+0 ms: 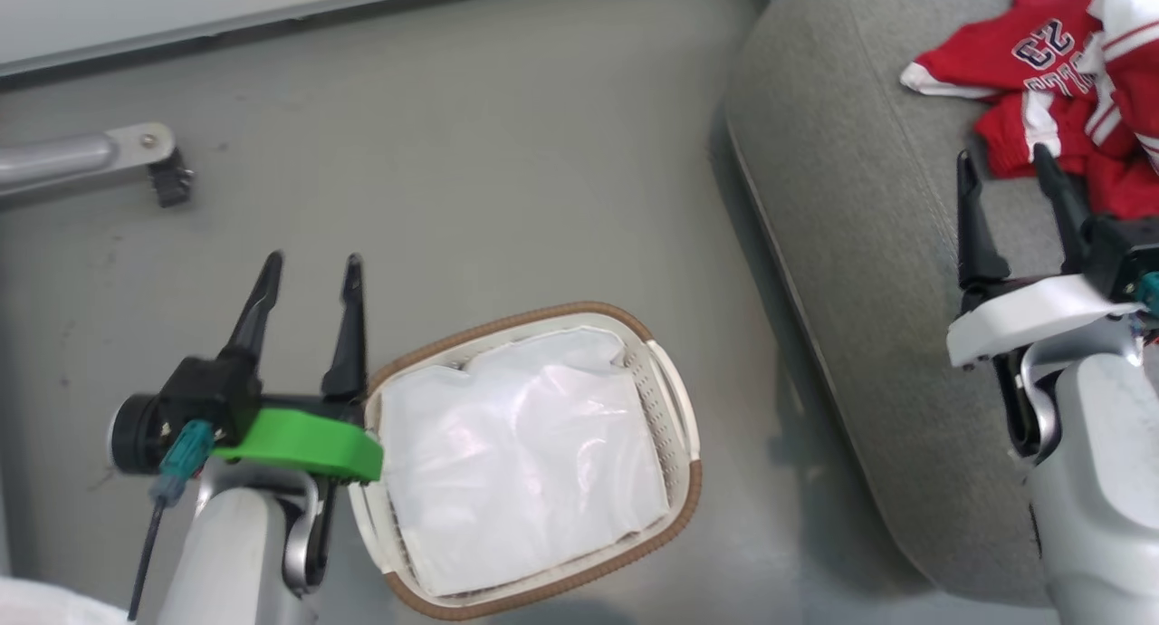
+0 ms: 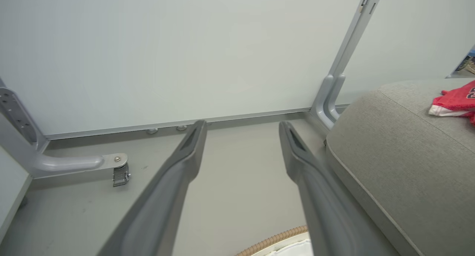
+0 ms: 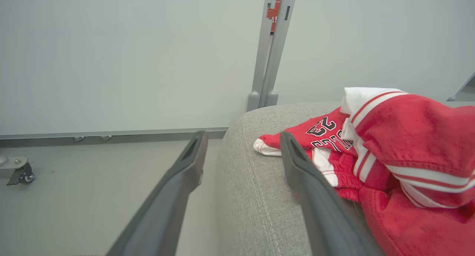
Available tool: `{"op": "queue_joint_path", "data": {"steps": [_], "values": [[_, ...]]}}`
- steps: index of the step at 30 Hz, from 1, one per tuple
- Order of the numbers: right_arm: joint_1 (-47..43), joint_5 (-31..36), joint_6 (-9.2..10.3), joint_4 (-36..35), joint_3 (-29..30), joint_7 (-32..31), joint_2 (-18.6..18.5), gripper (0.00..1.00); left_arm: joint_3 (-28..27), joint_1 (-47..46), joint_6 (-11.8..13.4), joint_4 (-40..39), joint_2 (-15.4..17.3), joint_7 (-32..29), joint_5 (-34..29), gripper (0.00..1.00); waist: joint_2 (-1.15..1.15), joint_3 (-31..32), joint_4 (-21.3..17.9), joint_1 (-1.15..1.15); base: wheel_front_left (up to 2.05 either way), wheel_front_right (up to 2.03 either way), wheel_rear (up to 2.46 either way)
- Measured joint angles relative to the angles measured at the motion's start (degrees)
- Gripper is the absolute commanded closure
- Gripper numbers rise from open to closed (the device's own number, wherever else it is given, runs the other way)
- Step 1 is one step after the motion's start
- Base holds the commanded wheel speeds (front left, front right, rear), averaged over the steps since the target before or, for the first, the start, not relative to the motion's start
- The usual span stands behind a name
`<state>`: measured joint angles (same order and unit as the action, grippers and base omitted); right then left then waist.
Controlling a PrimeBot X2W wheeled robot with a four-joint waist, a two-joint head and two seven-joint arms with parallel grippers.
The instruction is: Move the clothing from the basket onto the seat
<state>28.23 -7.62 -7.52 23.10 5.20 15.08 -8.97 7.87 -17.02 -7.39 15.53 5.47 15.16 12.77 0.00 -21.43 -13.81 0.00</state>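
Observation:
Red clothing [image 1: 1059, 91] with white stripes and a number 23 lies piled on the grey seat [image 1: 860, 245] at the upper right; in the right wrist view the clothing [image 3: 389, 156] sits on the seat [image 3: 252, 196]. The white basket [image 1: 675, 408] with its brown rim stands on the floor, holding just its white liner [image 1: 516, 462]. My right gripper [image 1: 1007, 168] is open over the seat, its fingertips next to the clothing, holding nothing. My left gripper [image 1: 312, 276] is open above the floor beside the basket's left end. A bit of the basket rim [image 2: 274, 241] and the seat [image 2: 400, 159] show in the left wrist view.
A pale wall panel [image 1: 226, 9] runs along the back. A grey metal leg with a caster [image 1: 136, 158] rests on the floor at the left. A metal post [image 2: 334, 96] stands by the seat's corner. Grey floor [image 1: 507, 181] lies between the basket and the wall.

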Motion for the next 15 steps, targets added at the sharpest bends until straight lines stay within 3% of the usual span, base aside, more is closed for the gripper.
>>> {"op": "queue_joint_path", "data": {"steps": [9,15], "values": [[-6.2,-0.08,0.0,-0.91,-2.37,0.0,2.86,0.0,-8.57,6.01,0.0,2.93,-2.03,0.01,-2.77,0.0,0.0,5.79,5.51,0.0,0.0,0.0,0.0],[-10.28,-0.86,0.0,-0.04,-4.2,0.0,4.04,0.0,-10.32,9.43,0.0,4.33,-2.46,0.01,-3.78,0.0,0.0,9.64,7.89,0.0,0.0,0.0,0.0]]}}
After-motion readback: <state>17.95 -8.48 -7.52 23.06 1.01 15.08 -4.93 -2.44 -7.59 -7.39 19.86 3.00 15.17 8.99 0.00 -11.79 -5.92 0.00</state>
